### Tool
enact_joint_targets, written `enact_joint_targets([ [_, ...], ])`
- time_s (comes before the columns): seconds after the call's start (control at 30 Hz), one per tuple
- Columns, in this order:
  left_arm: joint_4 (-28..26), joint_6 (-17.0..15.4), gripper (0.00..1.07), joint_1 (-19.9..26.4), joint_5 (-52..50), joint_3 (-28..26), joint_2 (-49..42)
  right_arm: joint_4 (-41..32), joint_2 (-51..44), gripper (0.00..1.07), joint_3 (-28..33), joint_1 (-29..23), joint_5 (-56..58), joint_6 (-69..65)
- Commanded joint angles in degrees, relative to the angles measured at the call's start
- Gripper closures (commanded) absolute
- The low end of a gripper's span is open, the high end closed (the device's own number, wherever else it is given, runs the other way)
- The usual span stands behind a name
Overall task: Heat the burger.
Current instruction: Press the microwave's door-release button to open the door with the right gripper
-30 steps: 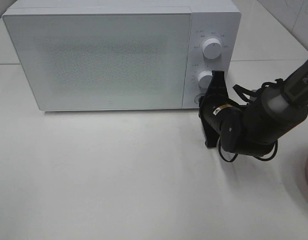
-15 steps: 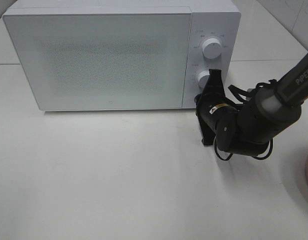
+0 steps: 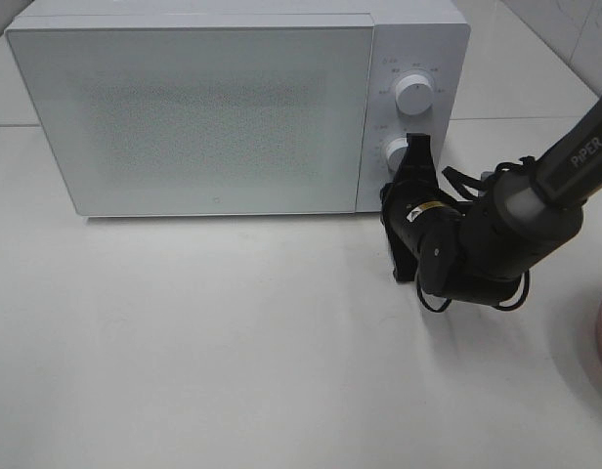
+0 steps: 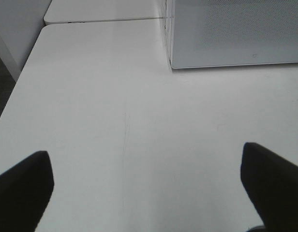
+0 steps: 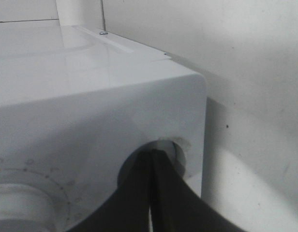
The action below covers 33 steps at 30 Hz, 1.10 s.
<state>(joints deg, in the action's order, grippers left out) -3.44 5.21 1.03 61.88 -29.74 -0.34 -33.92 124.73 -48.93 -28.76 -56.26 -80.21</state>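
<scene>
Evidently the right gripper (image 5: 155, 154), jaws pinched together empty, prods the button (image 5: 181, 146) at 5 o'clock on the microwave (image 3: 203, 107) to open it; left gripper (image 4: 148, 181), jaws splayed, empty

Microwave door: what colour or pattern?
White with a fine grey dot mesh; the microwave door shows best in exterior high.

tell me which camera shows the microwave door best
The exterior high view: the whole closed microwave door faces the camera, edge to edge. The left wrist view catches only one lower corner of it. The right wrist view shows just the control panel up close, no door.
</scene>
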Motion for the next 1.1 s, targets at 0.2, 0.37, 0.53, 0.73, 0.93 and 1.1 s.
enact_joint_targets([
  [0.2, -0.34, 0.06, 0.09, -0.34, -0.63, 0.23, -1.2, 1.2, 1.32, 1.07, -4.07, 1.38, -10.31, 1.43],
  [0.37, -0.34, 0.06, 0.09, -0.34, -0.63, 0.23, -1.2, 1.32, 1.95, 1.07, -5.16, 1.38, -10.08, 2.69],
  [0.53, -0.34, 0.06, 0.09, -0.34, -0.63, 0.23, -1.2, -0.74, 1.95, 1.07, -5.21, 1.38, -6.76, 5.33],
  [0.73, -0.34, 0.06, 0.09, -0.34, -0.63, 0.23, -1.2, -0.06, 1.83, 1.07, -4.41, 1.38, -4.13, 5.5],
  [0.93, -0.34, 0.06, 0.09, -0.34, -0.63, 0.23, -1.2, 0.0, -0.57, 1.07, -1.2, 1.38, -4.07, 6.3],
  [1.1, -0.34, 0.06, 0.09, -0.34, -0.63, 0.23, -1.2, 0.17, -3.61, 1.07, 2.58, 1.32, -0.34, 7.68],
])
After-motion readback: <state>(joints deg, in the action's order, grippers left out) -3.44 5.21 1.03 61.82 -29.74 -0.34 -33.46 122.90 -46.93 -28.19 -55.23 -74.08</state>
